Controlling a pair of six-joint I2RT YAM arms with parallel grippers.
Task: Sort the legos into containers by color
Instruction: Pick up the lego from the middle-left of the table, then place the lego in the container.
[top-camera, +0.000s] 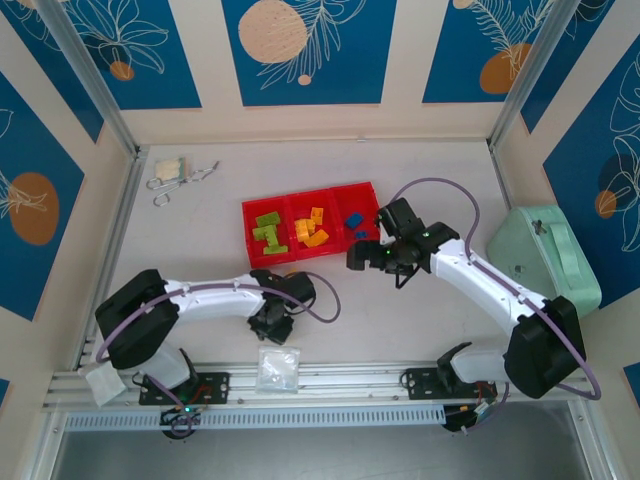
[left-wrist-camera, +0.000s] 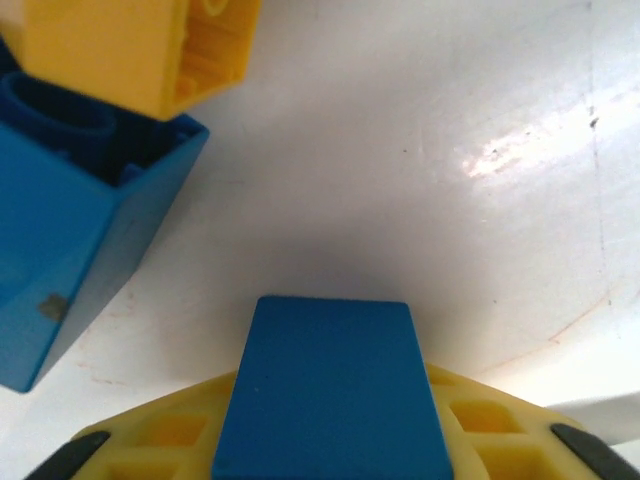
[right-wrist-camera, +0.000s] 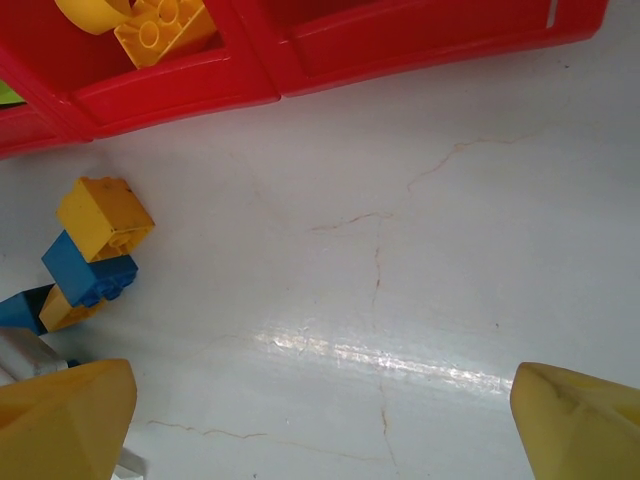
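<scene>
White tabletop (top-camera: 400, 335): we find the left gripper (left-wrist-camera: 330, 455) clamped on a blue plastic brick (left-wrist-camera: 330, 385); the blue-brick compartment (top-camera: 361, 198) of the long red plastic tray (top-camera: 300, 260) lies ahead-right.

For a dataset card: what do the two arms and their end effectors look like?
The left arm and right arm have white links, black joints, and looping purple cables. The fingers of the right end effector are yellow.
</scene>
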